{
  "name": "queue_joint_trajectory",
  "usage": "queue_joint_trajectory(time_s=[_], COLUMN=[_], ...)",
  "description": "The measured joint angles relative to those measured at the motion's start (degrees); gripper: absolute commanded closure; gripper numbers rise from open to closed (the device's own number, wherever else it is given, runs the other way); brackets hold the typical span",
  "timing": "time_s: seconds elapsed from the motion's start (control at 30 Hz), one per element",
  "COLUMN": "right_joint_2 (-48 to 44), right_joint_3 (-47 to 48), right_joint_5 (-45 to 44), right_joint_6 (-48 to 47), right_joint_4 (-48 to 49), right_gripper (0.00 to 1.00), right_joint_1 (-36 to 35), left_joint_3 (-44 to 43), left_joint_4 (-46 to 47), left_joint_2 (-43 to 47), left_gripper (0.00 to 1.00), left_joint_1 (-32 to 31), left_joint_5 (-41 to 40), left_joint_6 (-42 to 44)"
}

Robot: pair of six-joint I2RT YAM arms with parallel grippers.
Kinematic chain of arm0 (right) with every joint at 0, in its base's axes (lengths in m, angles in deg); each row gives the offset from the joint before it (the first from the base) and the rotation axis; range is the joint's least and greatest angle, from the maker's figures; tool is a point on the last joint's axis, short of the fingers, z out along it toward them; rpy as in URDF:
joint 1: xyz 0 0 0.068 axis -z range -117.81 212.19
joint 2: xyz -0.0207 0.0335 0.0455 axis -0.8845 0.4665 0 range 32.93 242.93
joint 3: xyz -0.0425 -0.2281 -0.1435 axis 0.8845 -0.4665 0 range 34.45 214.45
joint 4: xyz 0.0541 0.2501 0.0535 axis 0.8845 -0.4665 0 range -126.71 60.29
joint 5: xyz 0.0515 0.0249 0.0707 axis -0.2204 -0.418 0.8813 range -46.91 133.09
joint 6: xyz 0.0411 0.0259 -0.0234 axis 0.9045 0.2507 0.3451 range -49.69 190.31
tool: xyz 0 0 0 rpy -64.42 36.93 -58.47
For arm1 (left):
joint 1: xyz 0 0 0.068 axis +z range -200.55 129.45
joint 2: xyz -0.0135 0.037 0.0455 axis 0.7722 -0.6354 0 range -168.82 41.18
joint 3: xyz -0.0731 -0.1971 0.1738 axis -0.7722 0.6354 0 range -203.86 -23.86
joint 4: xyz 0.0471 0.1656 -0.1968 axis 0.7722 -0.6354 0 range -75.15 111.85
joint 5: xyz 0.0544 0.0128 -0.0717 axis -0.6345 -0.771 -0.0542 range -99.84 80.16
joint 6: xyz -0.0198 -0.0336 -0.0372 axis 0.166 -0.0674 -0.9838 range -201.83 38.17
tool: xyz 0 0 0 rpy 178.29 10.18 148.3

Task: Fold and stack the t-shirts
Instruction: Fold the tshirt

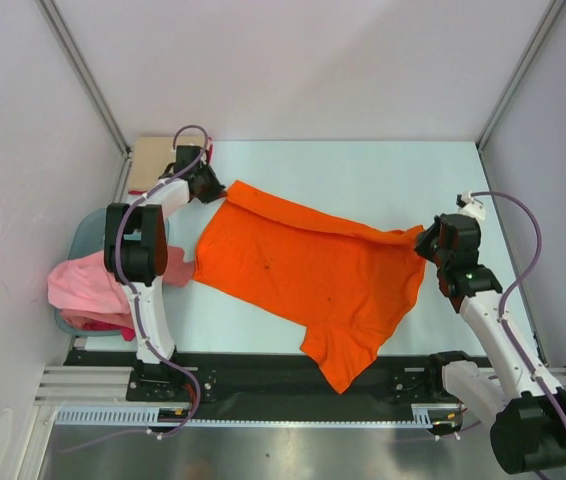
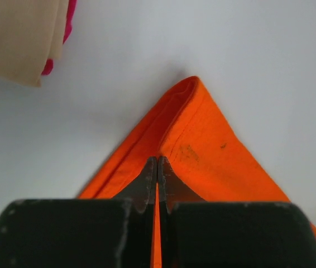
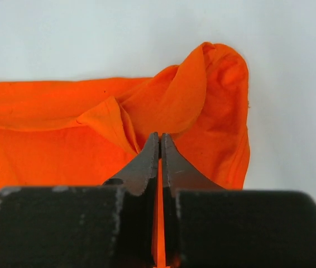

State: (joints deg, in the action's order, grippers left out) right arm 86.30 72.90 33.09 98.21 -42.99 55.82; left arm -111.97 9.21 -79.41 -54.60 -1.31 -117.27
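**Inspector:** While both arms are reaching out over the pale table, the bright orange cloth t-shirt is lying spread and slanted across its middle. Its near end is reaching over the table's near edge.

**Assistant:** And the claws?

**Inspector:** The left gripper is pinching the shirt's far-left corner, fingers pressed together with orange cloth showing between them. The right gripper is pinching the bunched right corner likewise. I am judging that they are holding opposite ends of one edge so the cloth can be drawn taut and folded squarely.

**Assistant:** The other shirts?

**Inspector:** A folded tan cloth shirt is sitting at the far-left corner, near the left gripper, apparently serving as the stack. A crumpled pink cloth shirt is hanging out of the translucent blue-green plastic tub at the table top's left edge, presumably awaiting its turn.
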Motion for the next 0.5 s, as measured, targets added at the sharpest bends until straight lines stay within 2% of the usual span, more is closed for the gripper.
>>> queue_joint_trajectory(time_s=[0.5], right_joint_2=[-3.74], right_joint_3=[-4.76], right_joint_5=[0.17], right_joint_6=[2.93], right_joint_4=[-4.66], right_gripper=[1.00], right_joint_1=[-2.21], left_joint_3=[1.09], left_joint_4=[-4.24], left_joint_2=[-0.02], left_gripper=[0.99], left_joint_1=[0.00], left_joint_5=[-2.29], left_joint_6=[1.01])
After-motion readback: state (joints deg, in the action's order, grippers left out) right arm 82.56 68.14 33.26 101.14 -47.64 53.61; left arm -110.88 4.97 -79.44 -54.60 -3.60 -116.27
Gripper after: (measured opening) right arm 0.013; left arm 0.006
